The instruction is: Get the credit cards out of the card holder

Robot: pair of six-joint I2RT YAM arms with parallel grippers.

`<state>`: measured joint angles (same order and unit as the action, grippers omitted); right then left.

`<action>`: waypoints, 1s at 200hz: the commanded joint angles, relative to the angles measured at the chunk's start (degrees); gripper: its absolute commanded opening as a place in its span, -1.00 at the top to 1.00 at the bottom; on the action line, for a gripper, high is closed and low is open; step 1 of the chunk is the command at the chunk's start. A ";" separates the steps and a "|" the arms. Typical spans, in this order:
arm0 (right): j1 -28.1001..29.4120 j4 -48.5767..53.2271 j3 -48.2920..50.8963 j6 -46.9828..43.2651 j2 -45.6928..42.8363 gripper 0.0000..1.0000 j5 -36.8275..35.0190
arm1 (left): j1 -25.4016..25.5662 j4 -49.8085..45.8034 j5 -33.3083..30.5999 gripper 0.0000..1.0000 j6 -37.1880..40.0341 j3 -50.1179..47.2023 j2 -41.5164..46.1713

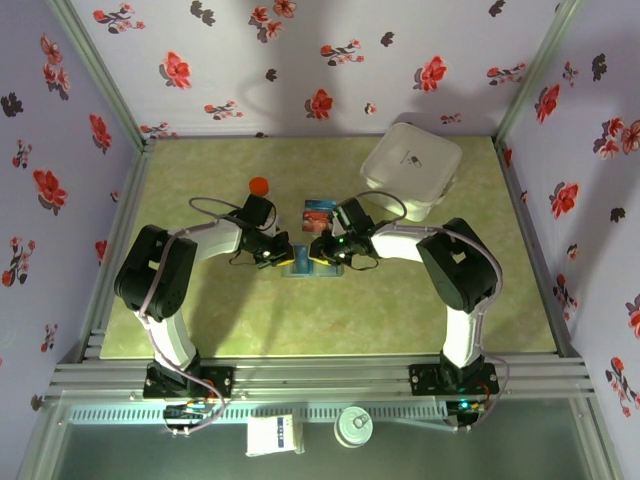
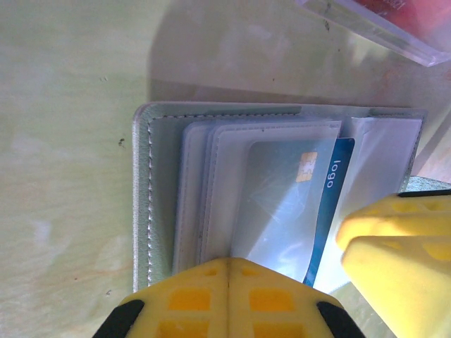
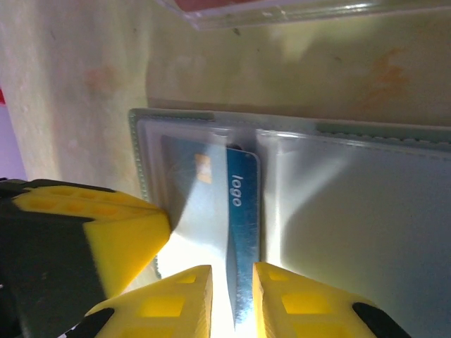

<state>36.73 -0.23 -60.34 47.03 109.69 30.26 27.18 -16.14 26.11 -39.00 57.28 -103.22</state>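
The left end effector (image 1: 278, 252) was clamped shut, its tips at the left panel of the open holder (image 1: 300, 268), which lay mid-tabletop. A blue card (image 3: 239, 211) stuck partway out of its pocket by the fold. The right end effector (image 3: 232, 282) stood only narrowly parted, with that card's edge in the gap.

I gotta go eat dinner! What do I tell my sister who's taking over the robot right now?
The left gripper is shut, tips on the card holder, seemingly pinning it.
The right gripper is a little open over the blue card.
Done: holder lies open, and the blue card sticks partly out of its sleeve. Something red sits in the clear box nearby.
Left: pull the blue card free, then check the other sleeves.
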 commanded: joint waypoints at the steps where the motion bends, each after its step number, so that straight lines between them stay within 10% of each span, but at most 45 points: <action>1: -0.10 -0.54 -0.65 0.44 1.29 0.56 0.63 | 0.15 -2.19 -1.04 1.00 -0.22 -0.41 -0.67; 200: -0.17 0.33 -0.40 0.08 2.72 0.59 0.03 | 0.15 -1.79 -0.44 1.00 -0.61 -0.72 -0.66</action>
<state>36.38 -2.44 -59.94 48.64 110.93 31.11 27.16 -16.12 26.13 -39.03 57.28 -103.22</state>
